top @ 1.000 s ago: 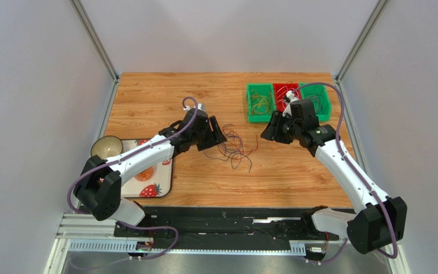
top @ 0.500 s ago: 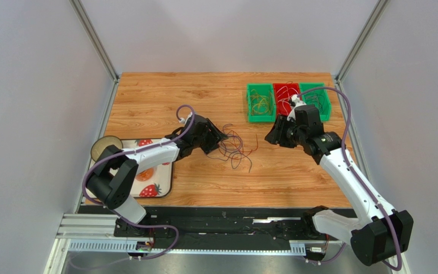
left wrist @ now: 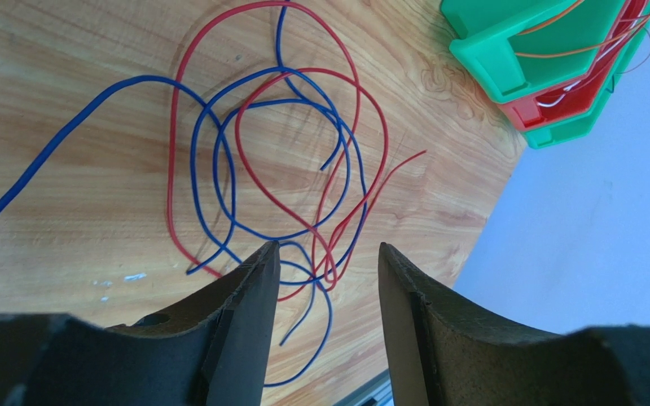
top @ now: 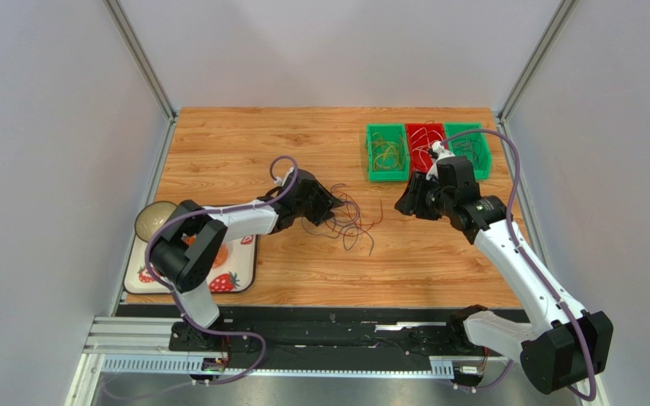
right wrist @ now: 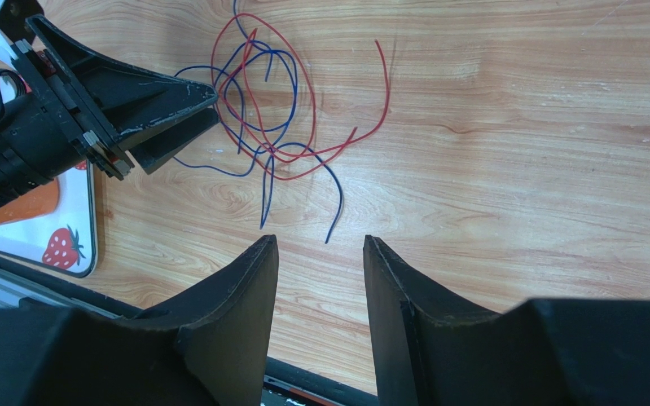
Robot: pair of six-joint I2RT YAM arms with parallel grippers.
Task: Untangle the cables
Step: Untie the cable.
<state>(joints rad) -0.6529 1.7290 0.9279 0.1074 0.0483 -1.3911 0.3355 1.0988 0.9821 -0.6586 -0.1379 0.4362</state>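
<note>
The left gripper [left wrist: 327, 249] has its jaws partly open and empty at the left edge of the red and blue cables [left wrist: 248, 161]. The right gripper [right wrist: 318, 241] is likewise partly open and empty, to their right.

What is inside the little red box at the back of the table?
Thin looped wires lie in the red box; one looks white. The right arm covers the box's near end, so anything there is hidden.
</note>
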